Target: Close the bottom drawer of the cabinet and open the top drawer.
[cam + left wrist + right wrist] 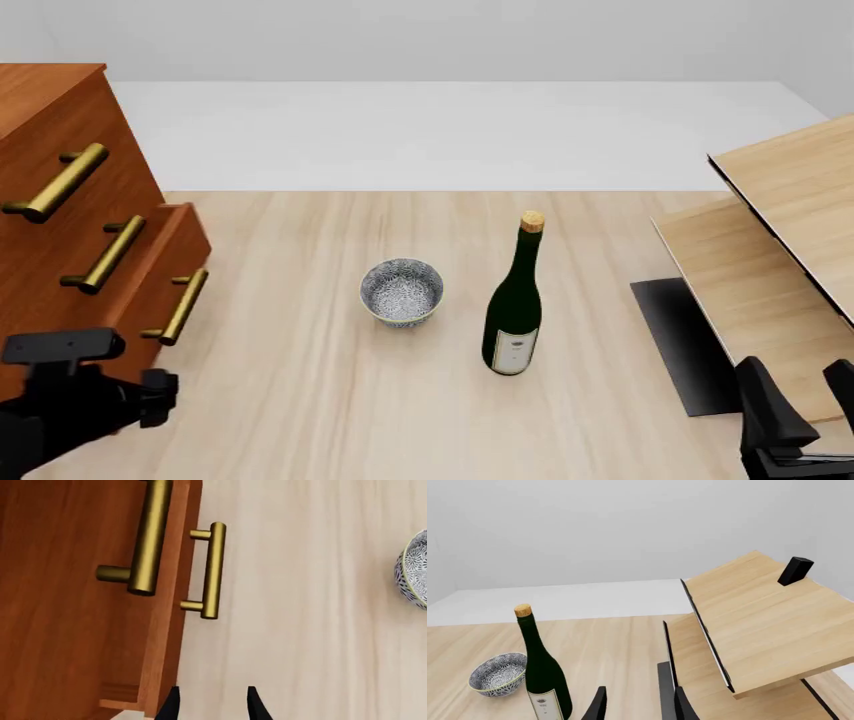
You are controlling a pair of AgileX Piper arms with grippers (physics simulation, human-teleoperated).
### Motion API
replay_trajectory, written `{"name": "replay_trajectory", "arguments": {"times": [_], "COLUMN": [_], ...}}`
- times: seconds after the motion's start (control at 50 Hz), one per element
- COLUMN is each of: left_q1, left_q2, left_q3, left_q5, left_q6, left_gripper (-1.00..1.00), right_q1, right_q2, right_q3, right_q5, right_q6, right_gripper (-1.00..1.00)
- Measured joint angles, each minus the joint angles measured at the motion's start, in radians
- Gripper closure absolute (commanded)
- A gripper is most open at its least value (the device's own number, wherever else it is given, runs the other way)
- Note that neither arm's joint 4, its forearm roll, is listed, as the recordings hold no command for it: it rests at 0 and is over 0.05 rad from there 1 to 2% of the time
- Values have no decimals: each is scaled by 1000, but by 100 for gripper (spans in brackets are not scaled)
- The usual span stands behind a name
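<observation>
The reddish-brown cabinet [60, 120] stands at the table's left edge. Its bottom drawer [174, 245] is pulled out past the two above; its brass handle [178, 307] also shows in the left wrist view [212, 570]. The top drawer [120, 175] is shut flush, with its handle [54, 183] free. My left gripper [212, 707] is open and empty, looking down the cabinet's front at the bottom drawer's handle; its arm [74, 400] is in front of the cabinet. My right gripper [798, 400] is open and empty at the near right; it also shows in the right wrist view [639, 707].
A patterned bowl [400, 291] and a dark green corked wine bottle [514, 310] stand mid-table. Pale light-wood furniture [787, 220] with slanted boards and a black base [674, 340] fills the right side, just ahead of my right gripper.
</observation>
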Motion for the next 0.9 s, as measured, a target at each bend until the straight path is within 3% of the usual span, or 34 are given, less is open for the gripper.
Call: {"name": "replay_trajectory", "arguments": {"times": [0.9], "left_q1": [234], "left_q2": [31], "left_q3": [32], "left_q5": [-115], "left_q6": [184], "left_gripper": [-100], "right_q1": [2], "right_q2": [-6], "right_q3": [0], "right_q5": [5], "right_q6": [-2], "right_gripper": [-100]}}
